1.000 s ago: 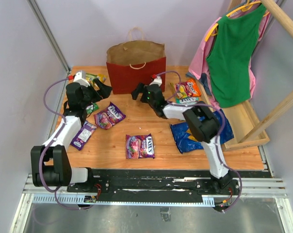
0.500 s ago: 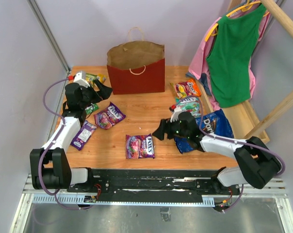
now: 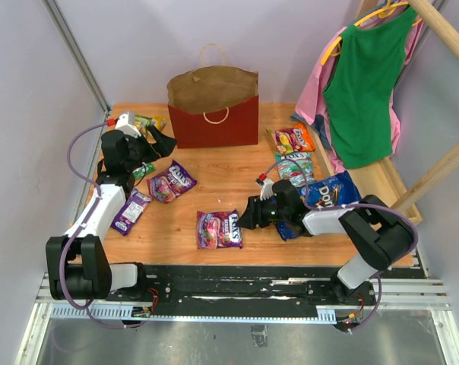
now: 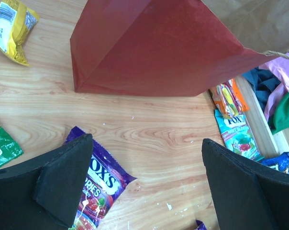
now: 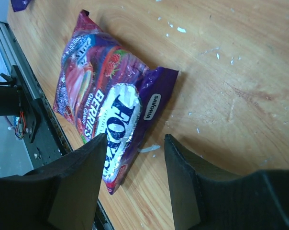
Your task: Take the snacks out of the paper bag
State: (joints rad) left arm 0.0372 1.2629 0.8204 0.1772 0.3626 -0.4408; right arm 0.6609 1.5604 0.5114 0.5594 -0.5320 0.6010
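A wooden table [image 3: 214,190] is enclosed by pale walls at 9 and 12 o'clock in the top view. The paper bag [image 3: 214,122] is stood upright at 12 o'clock, near the far edge, with its mouth open.

Most of the work is judged done, since snacks are laid out on both sides of it:
- A green-yellow packet [image 3: 147,122] is seen at 10 o'clock.
- Two purple packets [image 3: 172,182] are seen at 9 o'clock.
- A berries packet [image 3: 220,229] is seen at 6 o'clock.
- An orange-red packet [image 3: 294,139] and a teal-white packet [image 3: 294,166] are seen at 2 o'clock.
- A blue chip bag [image 3: 332,194] is seen at 4 o'clock.

The bottom of the bag is hidden, so it cannot be told whether anything is left inside.

The left gripper [image 4: 147,163] is held fully spread at 10 o'clock, empty, with the bag's red wall ahead of it. The right gripper [image 5: 135,148] is held low at 5 o'clock, just beside the berries packet. Its jaws are partly apart and nothing is grasped between them.

Open room is offered by the bare wood between the bag and the berries packet. The 3 o'clock side is crowded by a wooden rack [image 3: 381,190] hung with garments [image 3: 362,91]. The 6 o'clock edge is bounded by a black rail [image 3: 237,285], which the berries packet is seen to lie close to.
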